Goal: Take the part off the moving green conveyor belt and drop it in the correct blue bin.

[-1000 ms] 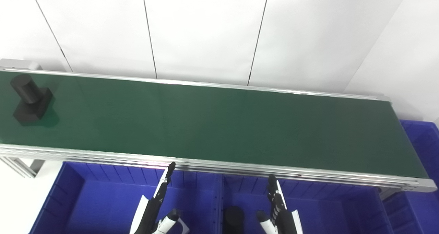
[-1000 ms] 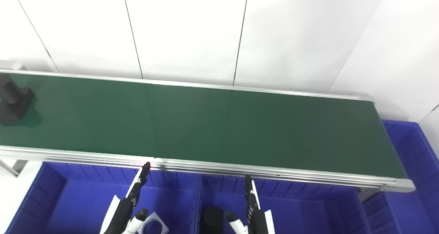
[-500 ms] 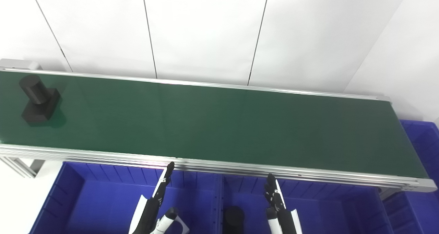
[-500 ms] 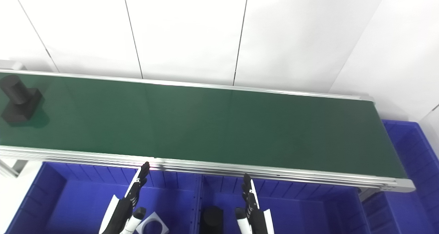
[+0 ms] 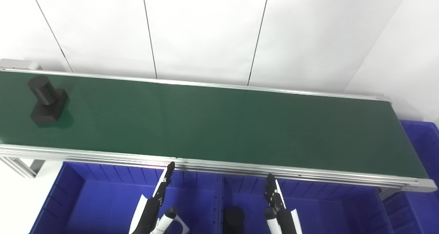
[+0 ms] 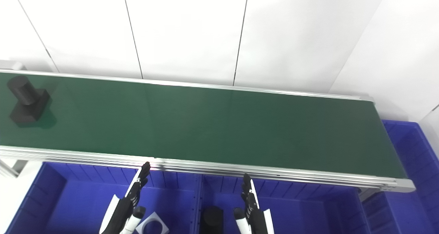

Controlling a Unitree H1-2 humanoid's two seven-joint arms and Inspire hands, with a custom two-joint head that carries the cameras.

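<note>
left robot hand (image 5: 156, 203): nearest me, low at the bottom edge over the left blue bin (image 5: 79, 206); fingers straight and spread toward the belt rail, holding nothing.
right robot hand (image 5: 276, 203): same depth, over the middle blue bin (image 5: 325, 206); fingers extended and close together, thumb tucked near them, empty too. I read it as open, but it sits partly out of view.
bin contents: white square piece with a round hole (image 6: 151, 224) in the left blue bin beside the left robot hand; dark cylinder (image 5: 234, 217) in the middle blue bin, just left of the right robot hand.
third bin: another blue bin (image 5: 423, 148) past the belt's right end, contents not visible.
conveyor belt (image 5: 223, 124): green, runs left to right just beyond the bins, aluminium rail on the near side.
part (image 5: 48, 102): black, square base with a round post on top, upright at the far left of the belt, well apart from both hands.
stage, my call: waiting, no grasp begun.
risk 1: mistimed reach, because the belt is moving; I close behind or ahead of the part.
risk 2: fingers clip the post and tip it over.
risk 3: wrong bin, since the shape matches neither bin's contents exactly.
risk 4: I miss altogether and the part rides off the right end.
</note>
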